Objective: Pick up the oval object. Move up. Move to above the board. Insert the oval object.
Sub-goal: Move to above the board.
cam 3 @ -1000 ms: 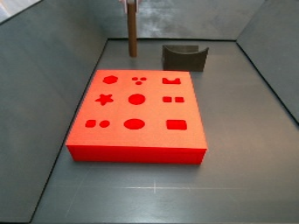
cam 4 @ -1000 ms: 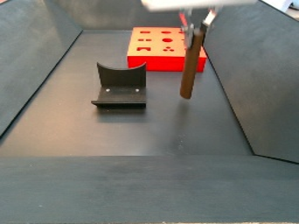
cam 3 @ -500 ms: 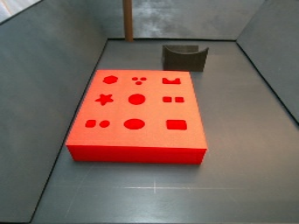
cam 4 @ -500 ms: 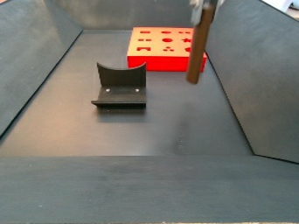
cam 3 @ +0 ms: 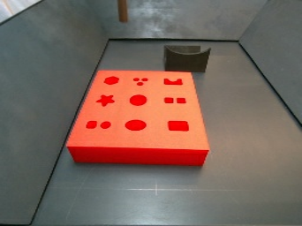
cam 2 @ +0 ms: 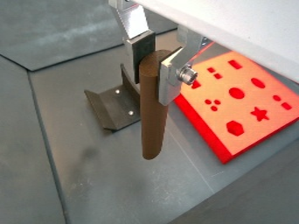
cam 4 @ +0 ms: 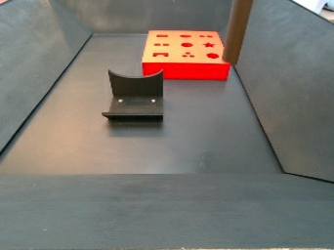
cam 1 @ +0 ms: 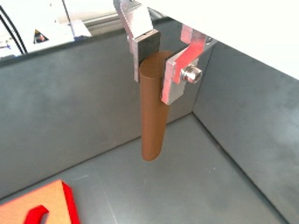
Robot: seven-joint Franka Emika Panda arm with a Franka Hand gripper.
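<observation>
The oval object [cam 1: 152,114] is a slender brown peg hanging upright in the air. My gripper [cam 1: 158,63] is shut on its upper end, and the silver fingers and dark pads clamp it in both wrist views [cam 2: 156,63]. In the side views only the peg's lower part shows at the upper edge [cam 3: 123,11] [cam 4: 240,29]; the gripper itself is out of frame there. The board [cam 3: 138,110] is a flat red block with shaped cutouts lying on the floor, also seen as the board [cam 4: 189,71] and the board [cam 2: 239,96]. The peg hangs well above the floor, beside the board and off one of its short ends.
The fixture [cam 3: 186,57], a dark L-shaped bracket on a base plate, stands on the floor near one short end of the board, also visible as the fixture [cam 4: 133,95] and the fixture [cam 2: 111,105]. Grey walls enclose the floor on all sides.
The peg has risen steadily with the gripper. A second ago most of its length showed in the side views; now only its lower end remains in frame.
</observation>
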